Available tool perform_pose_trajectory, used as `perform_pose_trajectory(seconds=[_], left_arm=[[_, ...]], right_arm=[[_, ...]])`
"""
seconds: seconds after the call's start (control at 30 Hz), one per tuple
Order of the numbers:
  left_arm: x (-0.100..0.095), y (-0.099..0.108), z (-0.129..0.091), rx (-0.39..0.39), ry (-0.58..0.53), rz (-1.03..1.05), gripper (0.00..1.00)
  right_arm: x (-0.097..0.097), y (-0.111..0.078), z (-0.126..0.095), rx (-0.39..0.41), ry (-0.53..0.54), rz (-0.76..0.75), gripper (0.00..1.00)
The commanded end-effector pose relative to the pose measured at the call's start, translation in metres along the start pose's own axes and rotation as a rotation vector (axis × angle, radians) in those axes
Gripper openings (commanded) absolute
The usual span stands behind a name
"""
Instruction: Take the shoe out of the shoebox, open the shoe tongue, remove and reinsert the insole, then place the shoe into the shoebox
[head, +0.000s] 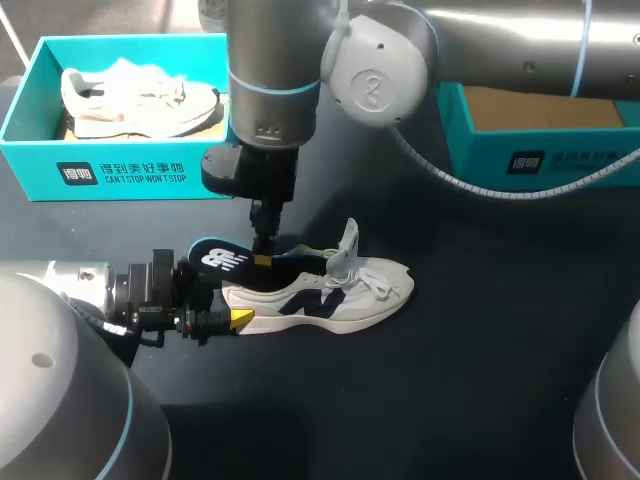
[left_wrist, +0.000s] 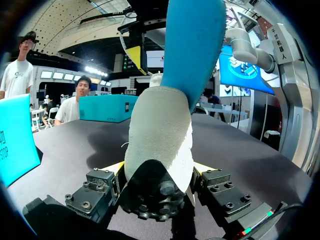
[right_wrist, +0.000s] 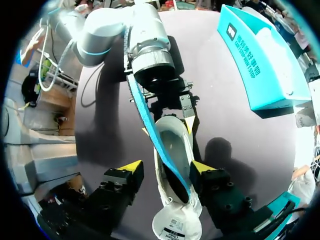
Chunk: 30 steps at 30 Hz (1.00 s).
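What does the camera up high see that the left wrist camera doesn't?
Only the head view shows the other shoe lying inside the shoebox, and the laces of the shoe on the table. Only the left wrist view shows the insole from its bright blue underside, and the knobbly sole under the heel. Both show the left end effector shut on that shoe's heel, with the insole poking out.

Our left arm (head: 95, 290) reaches in low and level from the near left. Its jaws are closed on the heel of the shoe (left_wrist: 160, 130), with a yellow fingertip (left_wrist: 115, 168) pressed against either side. Our right arm (head: 270, 90) crosses past the middle and points straight down. Its jaws are spread wide over the shoe's opening and seemingly clamp nothing.
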<state>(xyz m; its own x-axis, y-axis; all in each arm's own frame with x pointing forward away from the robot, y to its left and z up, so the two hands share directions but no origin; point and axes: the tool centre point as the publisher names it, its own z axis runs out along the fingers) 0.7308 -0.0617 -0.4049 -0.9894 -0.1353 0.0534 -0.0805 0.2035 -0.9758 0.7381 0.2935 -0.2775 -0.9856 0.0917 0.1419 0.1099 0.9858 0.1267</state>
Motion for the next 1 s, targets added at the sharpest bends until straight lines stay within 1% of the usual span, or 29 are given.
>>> perform_pose_trajectory(seconds=[0.03, 0.1, 0.23, 0.33, 0.73, 0.77, 0.83, 1.0], left_arm=[[0.001, 0.001, 0.000, 0.000, -0.001, 0.001, 0.00], [0.001, 0.001, 0.000, 0.000, -0.001, 0.001, 0.00], [0.001, 0.001, 0.000, 0.000, -0.001, 0.001, 0.00], [0.001, 0.001, 0.000, 0.000, -0.001, 0.001, 0.00], [0.001, 0.001, 0.000, 0.000, -0.001, 0.001, 0.00], [0.001, 0.001, 0.000, 0.000, -0.001, 0.001, 0.00], [0.001, 0.001, 0.000, 0.000, -0.001, 0.001, 0.00], [0.001, 0.001, 0.000, 0.000, -0.001, 0.001, 0.00]], right_arm=[[0.000, -0.013, -0.002, -0.171, 0.059, -0.007, 1.00], [0.004, -0.011, -0.003, -0.221, 0.073, -0.007, 1.00], [0.007, -0.006, -0.001, -0.267, 0.081, -0.001, 1.00], [0.008, -0.002, -0.001, -0.258, 0.085, 0.036, 1.00], [0.008, -0.002, -0.001, -0.258, 0.085, 0.036, 1.00], [0.008, -0.001, 0.000, -0.299, 0.103, 0.013, 1.00], [0.010, 0.003, -0.002, -0.347, 0.120, -0.021, 1.00], [0.009, 0.006, 0.001, -0.376, 0.164, -0.098, 1.00]])
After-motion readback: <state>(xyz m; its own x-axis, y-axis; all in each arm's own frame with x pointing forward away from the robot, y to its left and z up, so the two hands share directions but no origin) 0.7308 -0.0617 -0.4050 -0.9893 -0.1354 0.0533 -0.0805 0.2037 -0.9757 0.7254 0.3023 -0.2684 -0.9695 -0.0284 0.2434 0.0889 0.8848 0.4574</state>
